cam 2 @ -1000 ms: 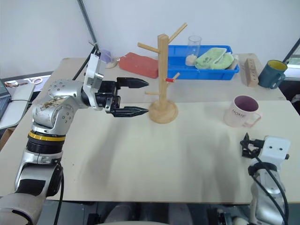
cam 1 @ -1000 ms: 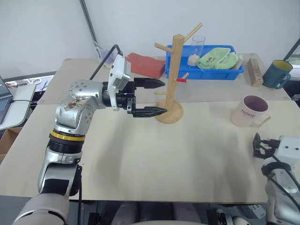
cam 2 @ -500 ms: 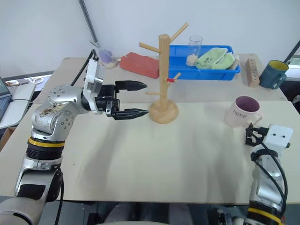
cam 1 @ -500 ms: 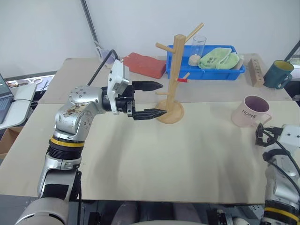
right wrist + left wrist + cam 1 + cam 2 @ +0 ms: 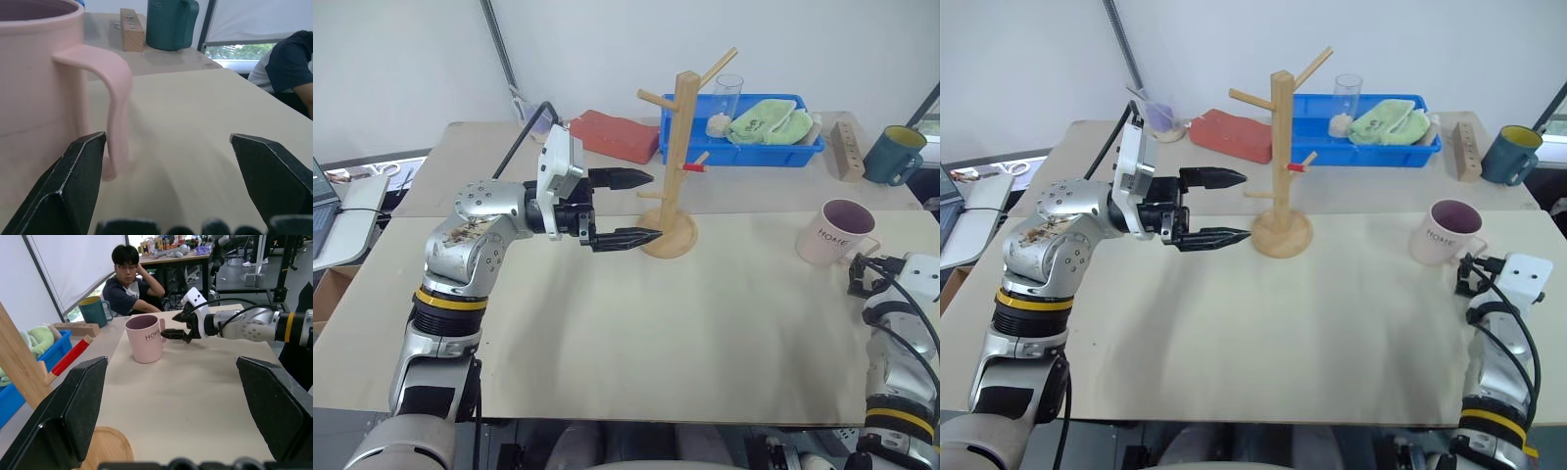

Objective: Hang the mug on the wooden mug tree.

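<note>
Pink "HOME" mug point(image 5: 834, 233) upright on table's right side, handle facing near-right; wooden mug tree point(image 5: 677, 162) upright mid-table, pegs bare.

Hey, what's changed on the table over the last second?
The right claw moved forward toward the pink mug, open, now just short of its handle, holding nothing. The left claw is unchanged, open beside the wooden mug tree. Mug and tree haven't moved.
</note>
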